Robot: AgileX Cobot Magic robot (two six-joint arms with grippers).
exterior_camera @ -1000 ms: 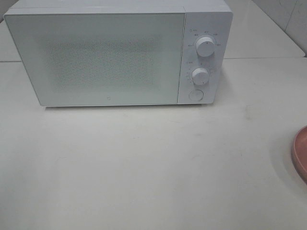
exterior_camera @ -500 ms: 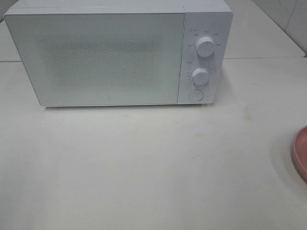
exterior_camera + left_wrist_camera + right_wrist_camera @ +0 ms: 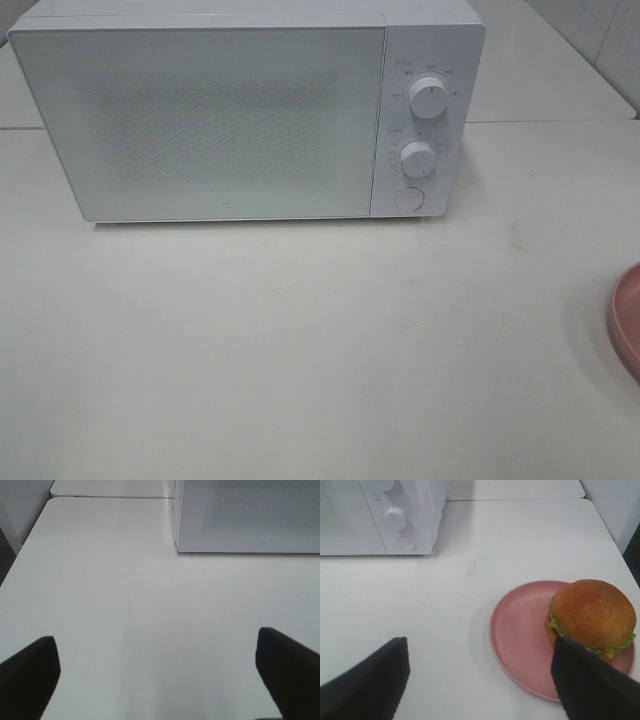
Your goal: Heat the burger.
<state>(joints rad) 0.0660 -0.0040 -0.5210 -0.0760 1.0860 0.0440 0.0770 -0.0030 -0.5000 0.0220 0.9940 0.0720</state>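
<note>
Sitting on a pink plate (image 3: 520, 635), the burger (image 3: 592, 617); both grippers' fingers apart; no legible writing.

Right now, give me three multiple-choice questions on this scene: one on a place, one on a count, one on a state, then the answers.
1. Where does the burger sit?
A. inside the microwave
B. on the pink plate
C. on the bare table

2. How many round knobs does the microwave have?
A. two
B. four
C. none

3. How is the microwave door?
A. open
B. missing
C. shut

Answers: 1 B, the right wrist view shows it on the plate; 2 A, two white knobs stand above the round button; 3 C, the door lies flush.
</note>
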